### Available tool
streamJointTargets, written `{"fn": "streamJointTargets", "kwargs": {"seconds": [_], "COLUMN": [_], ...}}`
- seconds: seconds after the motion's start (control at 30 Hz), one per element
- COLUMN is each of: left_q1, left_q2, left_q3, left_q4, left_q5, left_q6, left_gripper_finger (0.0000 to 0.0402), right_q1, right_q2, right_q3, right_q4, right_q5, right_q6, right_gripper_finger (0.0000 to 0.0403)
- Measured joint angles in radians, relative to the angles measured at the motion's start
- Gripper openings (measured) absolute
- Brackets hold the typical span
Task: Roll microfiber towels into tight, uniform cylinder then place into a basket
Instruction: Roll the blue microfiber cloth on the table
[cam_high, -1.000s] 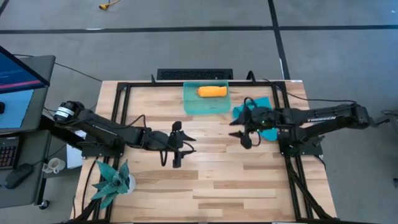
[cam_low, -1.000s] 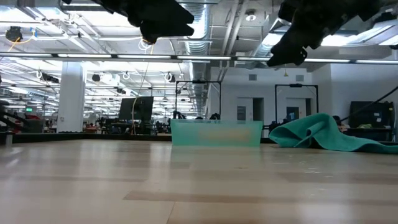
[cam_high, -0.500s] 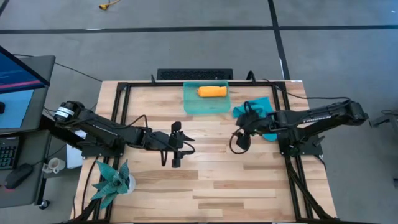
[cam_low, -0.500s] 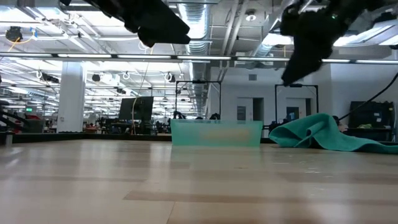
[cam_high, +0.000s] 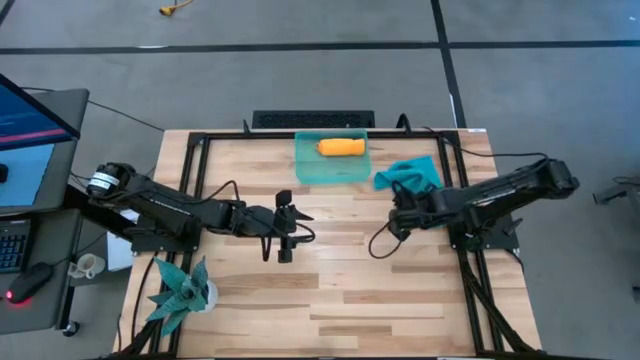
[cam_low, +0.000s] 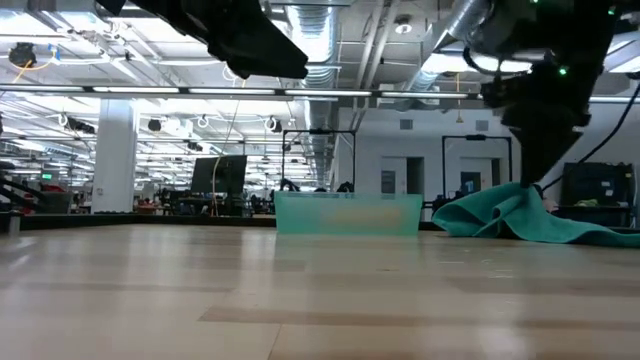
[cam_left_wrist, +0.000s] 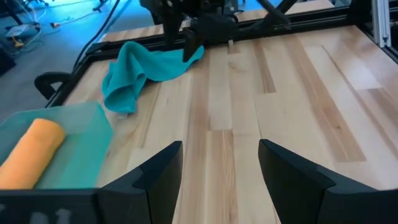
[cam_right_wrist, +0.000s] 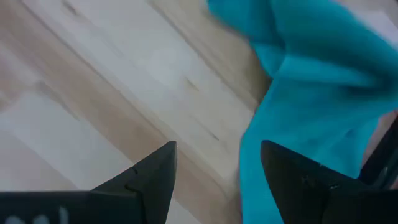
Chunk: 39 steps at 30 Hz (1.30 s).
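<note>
Bare table lies open; basket and black frame flank the crumpled teal towel.

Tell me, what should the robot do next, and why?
Probably lower the open right gripper onto the teal towel's near edge and grip it. The orange towel already lies rolled in the basket, while the teal one is still crumpled on the table beside it.

Light wooden slatted table, black metal frame along its edges, spiky teal plant at the near left corner, monitor on a side desk at left, grey floor beyond
</note>
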<state>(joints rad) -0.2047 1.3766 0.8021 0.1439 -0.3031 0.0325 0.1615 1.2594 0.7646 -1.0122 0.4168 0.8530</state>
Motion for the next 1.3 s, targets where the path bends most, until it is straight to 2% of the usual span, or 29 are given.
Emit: {"fn": "streamJointTargets", "kwargs": {"seconds": [0.23,0.4,0.7,0.97,1.3], "left_q1": [-0.001,-0.001,-0.001,-0.001,-0.001], "left_q2": [0.0,0.0,0.0,0.0,0.0], "left_q3": [0.0,0.0,0.0,0.0,0.0], "left_q4": [-0.025,-0.038,-0.05,-0.049,-0.04], "left_q5": [0.003,0.003,0.003,0.003,0.003], "left_q6": [-0.046,-0.066,-0.072,-0.074,-0.051], "left_gripper_finger": [0.0203,0.0203,0.0203,0.0203,0.0203], "right_q1": [0.046,0.129,0.275,0.281,0.284], "right_q2": [0.132,0.224,0.318,0.319,0.413], "right_q3": [-0.001,-0.001,-0.001,-0.001,-0.003], "right_q4": [-0.041,-0.087,-0.295,-0.292,-0.286], "right_q5": [-0.028,-0.027,-0.028,-0.128,-0.15], "right_q6": [0.019,0.216,0.37,0.354,0.479], "right_gripper_finger": [0.0254,0.0254,0.0254,0.0254,0.0254]}}
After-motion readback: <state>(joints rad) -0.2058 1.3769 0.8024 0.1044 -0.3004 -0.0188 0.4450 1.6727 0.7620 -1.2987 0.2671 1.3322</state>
